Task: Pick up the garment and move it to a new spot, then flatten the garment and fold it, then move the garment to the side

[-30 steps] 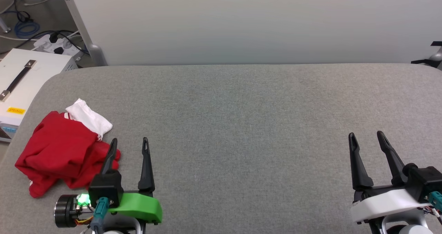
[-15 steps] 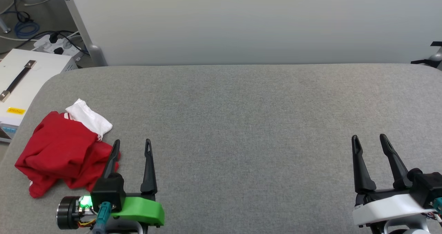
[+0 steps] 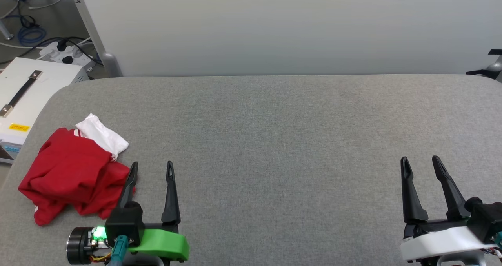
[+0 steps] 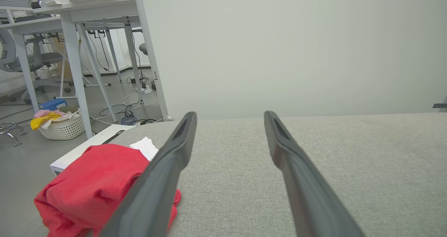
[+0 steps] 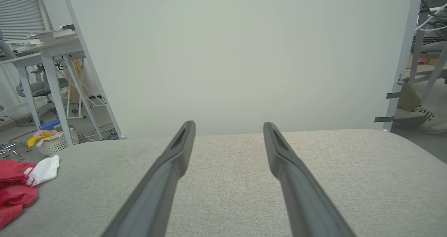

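Both grippers have slid back a little toward the robot. Crumpled just left of the left gripper [image 3: 152,164] lies the garment [image 3: 66,172]; that gripper's jaws stand wide apart, empty, well above the table [image 3: 274,140]. Well to its right, the right gripper [image 3: 419,158] gapes empty too. Far beyond the left gripper, a basket [image 4: 64,130] holds cloths [image 4: 43,117].
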Controlling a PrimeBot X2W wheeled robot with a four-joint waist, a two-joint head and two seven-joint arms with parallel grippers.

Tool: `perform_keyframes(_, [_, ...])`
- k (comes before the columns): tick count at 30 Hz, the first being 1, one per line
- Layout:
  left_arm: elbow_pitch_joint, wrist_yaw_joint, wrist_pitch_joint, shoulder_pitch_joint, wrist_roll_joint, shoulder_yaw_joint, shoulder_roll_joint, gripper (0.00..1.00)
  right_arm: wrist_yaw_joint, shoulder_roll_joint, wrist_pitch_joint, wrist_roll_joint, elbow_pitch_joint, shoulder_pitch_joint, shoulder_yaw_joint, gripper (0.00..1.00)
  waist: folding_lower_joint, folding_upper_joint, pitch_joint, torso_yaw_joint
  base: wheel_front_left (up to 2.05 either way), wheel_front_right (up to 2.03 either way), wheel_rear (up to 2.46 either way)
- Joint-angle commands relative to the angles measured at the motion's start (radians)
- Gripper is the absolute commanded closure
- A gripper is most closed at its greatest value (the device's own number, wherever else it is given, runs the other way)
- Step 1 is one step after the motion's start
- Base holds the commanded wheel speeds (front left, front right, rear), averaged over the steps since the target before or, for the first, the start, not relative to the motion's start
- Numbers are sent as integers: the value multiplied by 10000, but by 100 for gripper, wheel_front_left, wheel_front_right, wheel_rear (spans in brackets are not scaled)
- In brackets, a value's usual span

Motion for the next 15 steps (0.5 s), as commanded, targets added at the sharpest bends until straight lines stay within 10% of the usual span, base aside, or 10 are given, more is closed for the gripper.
perform_keyframes(1, [10,66,-105,150,-16,-40,-29,0,-6,9,-132,93,-112,103,21,0,0,-1,3,4,0,0,0])
perform_keyframes(15, [77,178,-394,317,-5,-162,-35,0,-7,10,-417,164,-212,308,66,0,0,-1,-111,32,0,0,0])
